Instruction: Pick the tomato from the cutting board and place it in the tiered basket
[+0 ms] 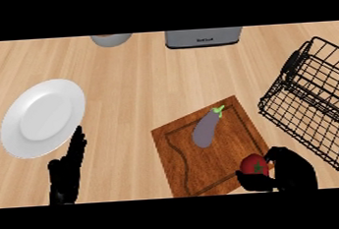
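A red tomato (255, 164) lies at the near right corner of the brown cutting board (182, 155). My right hand (292, 173) curls around it, thumb on its near side and fingers over its right side. The black wire tiered basket (318, 102) stands to the right of the board, reaching past the view's right edge. My left hand (68, 173) rests open at the lower left, fingers pointing up, apart from the board.
A purple eggplant (206, 129) lies on the middle of the board. A white plate (43, 117) sits at the left, just above my left hand. A grey appliance (202, 37) and a grey round vessel (111, 39) stand at the far edge.
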Action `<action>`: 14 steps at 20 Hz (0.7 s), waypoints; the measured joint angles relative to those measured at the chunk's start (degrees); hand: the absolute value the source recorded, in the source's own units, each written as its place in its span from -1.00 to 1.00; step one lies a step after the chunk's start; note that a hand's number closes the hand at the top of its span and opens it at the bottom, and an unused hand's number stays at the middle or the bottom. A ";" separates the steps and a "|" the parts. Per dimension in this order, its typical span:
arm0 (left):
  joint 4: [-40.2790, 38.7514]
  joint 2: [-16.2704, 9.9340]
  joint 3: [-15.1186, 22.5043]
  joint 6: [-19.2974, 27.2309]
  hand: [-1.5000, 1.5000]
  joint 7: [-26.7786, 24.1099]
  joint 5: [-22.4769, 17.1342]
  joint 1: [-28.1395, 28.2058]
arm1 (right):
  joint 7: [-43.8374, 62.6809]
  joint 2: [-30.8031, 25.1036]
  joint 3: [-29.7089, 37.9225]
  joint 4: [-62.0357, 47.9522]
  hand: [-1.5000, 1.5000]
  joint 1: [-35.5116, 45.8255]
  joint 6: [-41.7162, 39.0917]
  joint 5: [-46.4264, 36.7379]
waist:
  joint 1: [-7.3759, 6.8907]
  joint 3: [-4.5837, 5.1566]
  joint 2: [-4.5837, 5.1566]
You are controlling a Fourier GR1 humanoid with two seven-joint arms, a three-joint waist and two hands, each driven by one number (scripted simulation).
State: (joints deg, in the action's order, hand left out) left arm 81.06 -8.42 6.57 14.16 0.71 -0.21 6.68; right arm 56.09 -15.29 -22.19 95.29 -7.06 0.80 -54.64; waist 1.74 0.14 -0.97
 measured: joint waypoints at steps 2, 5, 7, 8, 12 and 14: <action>0.09 -0.06 -0.47 0.17 0.00 -0.23 -0.23 0.51 | -5.05 -5.61 3.44 3.78 1.00 -5.64 1.38 3.08 | 1.00 -0.12 0.02; 0.77 -0.07 -0.53 0.49 0.00 0.27 -0.10 0.98 | -11.74 -12.46 10.13 10.23 1.00 -13.23 3.05 8.96 | 1.67 -0.19 0.08; 1.02 -0.40 -0.96 0.41 0.00 0.34 -0.32 1.42 | -14.98 -14.38 14.82 14.92 1.00 -17.23 5.02 13.18 | 2.20 -0.18 0.00; 1.07 0.01 -0.91 0.99 0.00 0.35 -0.13 1.66 | -16.34 -15.04 17.06 17.49 1.00 -19.21 5.84 15.24 | 2.57 -0.18 -0.07; 1.81 -0.22 -1.03 1.11 0.00 1.00 -0.08 2.20 | -18.45 -15.73 26.28 28.82 1.00 -24.74 7.90 23.47 | 3.09 -0.11 -0.20; 1.81 -0.41 -1.16 1.02 0.00 0.75 -0.01 2.40 | -19.35 -15.64 31.37 33.94 1.00 -26.85 9.03 26.81 | 3.07 -0.10 -0.19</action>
State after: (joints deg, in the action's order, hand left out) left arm 82.87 -8.83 5.41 15.18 1.46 -0.22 9.08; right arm 36.74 -30.93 9.18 129.23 -33.91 9.83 -27.83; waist 4.82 0.04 -1.17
